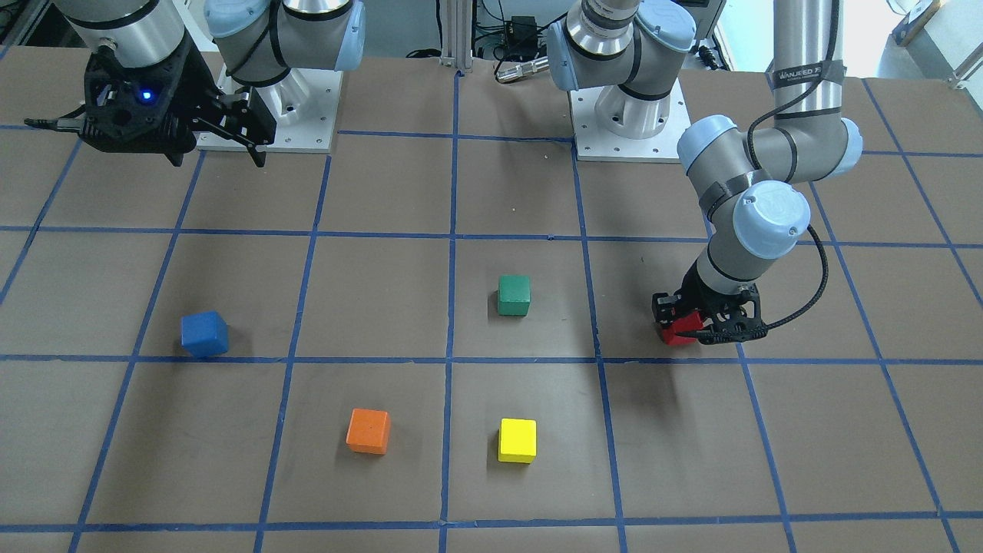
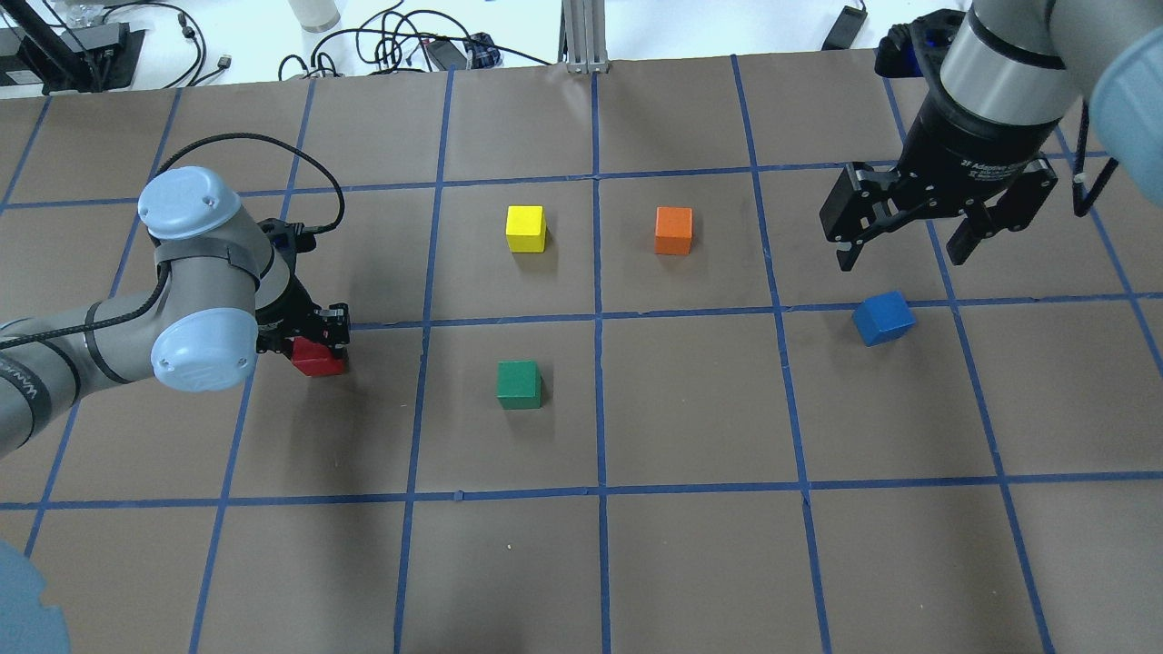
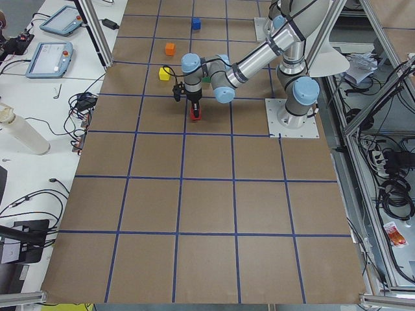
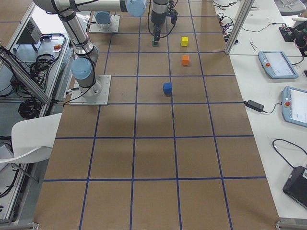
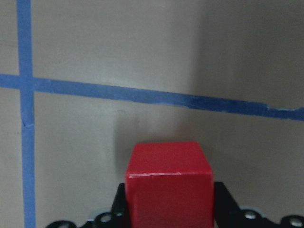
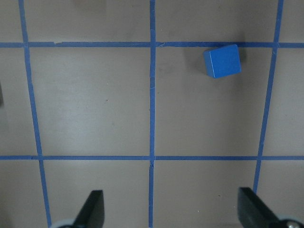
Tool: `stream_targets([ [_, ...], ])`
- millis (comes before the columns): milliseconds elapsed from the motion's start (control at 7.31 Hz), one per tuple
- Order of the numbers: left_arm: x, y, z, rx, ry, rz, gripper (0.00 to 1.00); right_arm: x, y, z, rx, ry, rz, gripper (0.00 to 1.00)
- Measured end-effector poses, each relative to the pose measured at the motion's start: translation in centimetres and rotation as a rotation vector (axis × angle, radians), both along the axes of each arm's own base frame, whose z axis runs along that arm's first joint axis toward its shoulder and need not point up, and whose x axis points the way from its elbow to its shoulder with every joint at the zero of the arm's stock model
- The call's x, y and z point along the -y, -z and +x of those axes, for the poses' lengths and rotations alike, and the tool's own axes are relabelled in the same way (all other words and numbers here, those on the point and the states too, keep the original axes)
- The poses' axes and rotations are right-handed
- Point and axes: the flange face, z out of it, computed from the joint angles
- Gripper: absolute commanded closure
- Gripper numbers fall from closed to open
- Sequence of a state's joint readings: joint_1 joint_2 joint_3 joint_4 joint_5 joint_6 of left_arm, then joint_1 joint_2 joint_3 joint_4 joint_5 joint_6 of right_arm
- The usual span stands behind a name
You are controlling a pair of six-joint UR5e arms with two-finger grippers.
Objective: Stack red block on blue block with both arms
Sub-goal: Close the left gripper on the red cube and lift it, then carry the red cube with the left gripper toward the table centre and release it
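The red block (image 2: 320, 360) is between the fingers of my left gripper (image 2: 313, 345), which is closing on it at or just above the table, left of the middle. It fills the lower centre of the left wrist view (image 5: 168, 185) and also shows in the front view (image 1: 679, 330). The blue block (image 2: 883, 318) lies alone, turned a little, on the table's right side; it also shows in the front view (image 1: 204, 334) and the right wrist view (image 6: 222, 61). My right gripper (image 2: 902, 257) hangs open and empty, high above the table, a little beyond the blue block.
A green block (image 2: 519, 384) sits near the table's middle, between the two task blocks. A yellow block (image 2: 526, 228) and an orange block (image 2: 673, 230) sit farther out. The brown table (image 2: 690, 563) carries a blue tape grid.
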State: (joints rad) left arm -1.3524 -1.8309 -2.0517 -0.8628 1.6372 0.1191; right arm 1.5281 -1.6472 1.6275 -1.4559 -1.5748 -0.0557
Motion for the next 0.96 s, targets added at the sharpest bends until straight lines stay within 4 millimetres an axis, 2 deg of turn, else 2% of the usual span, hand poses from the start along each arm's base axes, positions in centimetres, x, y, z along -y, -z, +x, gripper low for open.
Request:
stream_targets([
  [137,0.5,-1.7,-1.4,-0.009,0.014,-0.011,1.00,0.0,0.0,-0.1,0.001,0.001,0.000,0.00],
  [274,1.0,-3.0,-4.2,-0.026,0.032,-0.023,1.00,0.1,0.0,-0.3,0.002,0.006,0.000,0.00],
  [410,1.2,-3.9,-8.5,-0.037,0.067,-0.032,1.00,0.2,0.0,-0.8,0.004,0.016,0.001,0.00],
  [684,1.8,-5.5,-18.9,-0.079,0.125,-0.073,1.00,0.4,0.0,-1.6,0.008,0.013,0.001,0.00],
  [821,2.1,-5.8,-24.0,-0.121,0.120,-0.085,1.00,0.4,0.0,-1.9,0.007,0.007,0.000,0.00],
  [957,1.8,-5.2,-28.8,-0.157,0.119,-0.078,1.00,0.4,0.0,-2.0,0.006,0.002,0.001,0.00],
])
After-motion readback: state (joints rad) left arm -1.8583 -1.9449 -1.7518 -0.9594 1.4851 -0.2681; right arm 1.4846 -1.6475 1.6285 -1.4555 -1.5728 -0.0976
